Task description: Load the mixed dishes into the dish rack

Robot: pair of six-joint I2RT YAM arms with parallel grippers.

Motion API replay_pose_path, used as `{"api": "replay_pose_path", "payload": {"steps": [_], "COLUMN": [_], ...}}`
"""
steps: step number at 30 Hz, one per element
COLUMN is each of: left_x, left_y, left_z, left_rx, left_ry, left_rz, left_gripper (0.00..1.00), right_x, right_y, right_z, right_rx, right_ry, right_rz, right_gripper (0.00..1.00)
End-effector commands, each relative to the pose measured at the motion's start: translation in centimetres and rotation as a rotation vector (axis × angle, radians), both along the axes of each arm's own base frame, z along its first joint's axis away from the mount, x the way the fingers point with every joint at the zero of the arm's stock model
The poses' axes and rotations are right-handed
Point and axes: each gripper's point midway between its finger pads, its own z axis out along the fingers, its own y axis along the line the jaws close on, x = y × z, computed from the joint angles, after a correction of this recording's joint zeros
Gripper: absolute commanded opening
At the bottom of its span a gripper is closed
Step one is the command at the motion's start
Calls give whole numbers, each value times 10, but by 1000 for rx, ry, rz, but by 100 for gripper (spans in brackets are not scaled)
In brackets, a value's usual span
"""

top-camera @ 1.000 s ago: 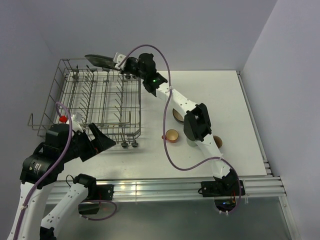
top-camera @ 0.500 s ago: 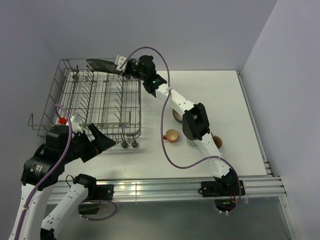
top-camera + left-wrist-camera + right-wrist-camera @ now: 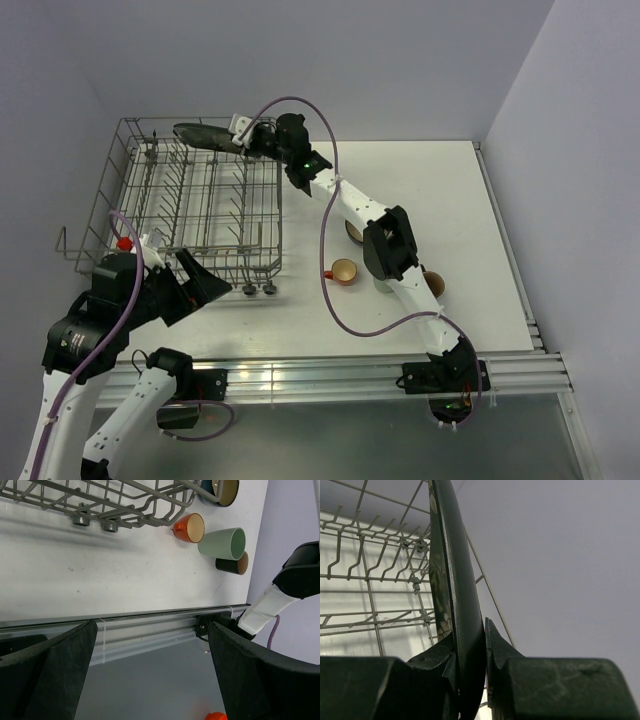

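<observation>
My right gripper [image 3: 243, 137] is shut on the edge of the dark square plate [image 3: 197, 133] and holds it edge-up over the far side of the grey wire dish rack [image 3: 160, 215]. In the right wrist view the plate [image 3: 456, 590] stands between the jaws of that gripper [image 3: 470, 640], above the rack's tines [image 3: 370, 577]. My left gripper [image 3: 210, 277] is open and empty near the rack's front right corner. The orange-red cup [image 3: 343, 271], blue bowl [image 3: 354, 232] and brown cup [image 3: 434, 283] lie on the table. The pale green mug [image 3: 223, 542] shows in the left wrist view.
In the left wrist view the orange-red cup [image 3: 190, 527], brown cup [image 3: 232, 563] and blue bowl [image 3: 220, 490] lie in a group right of the rack's wheels [image 3: 95, 522]. A metal rail [image 3: 330, 370] runs along the table's near edge. Walls close the back and right.
The right gripper has brought the plate slightly lower over the rack's far edge. The left arm has stayed where it was.
</observation>
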Motion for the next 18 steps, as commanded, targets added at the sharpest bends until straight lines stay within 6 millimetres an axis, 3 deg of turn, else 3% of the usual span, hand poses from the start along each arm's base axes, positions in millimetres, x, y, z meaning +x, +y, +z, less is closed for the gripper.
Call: {"api": "replay_pose_path", "payload": {"steps": [1, 3, 13, 14, 18], "left_x": [5, 6, 4, 3, 1], "left_y": [-2, -3, -2, -2, 0], "left_z": [5, 5, 4, 4, 5], "left_rx": [-7, -6, -6, -5, -6], "left_ry": [-31, -30, -32, -29, -32], "left_rz": [-4, -12, -13, -13, -3], "left_gripper": [99, 99, 99, 99, 99], "right_x": [-26, -25, -20, -20, -13], "right_y": [-18, -20, -21, -22, -23], "right_z": [146, 154, 144, 151, 141], "right_rx": [228, 235, 214, 222, 214], "right_ry": [-326, -345, -367, -383, -379], "right_rz": [5, -1, 6, 4, -3], "right_gripper": [0, 0, 0, 0, 0]}}
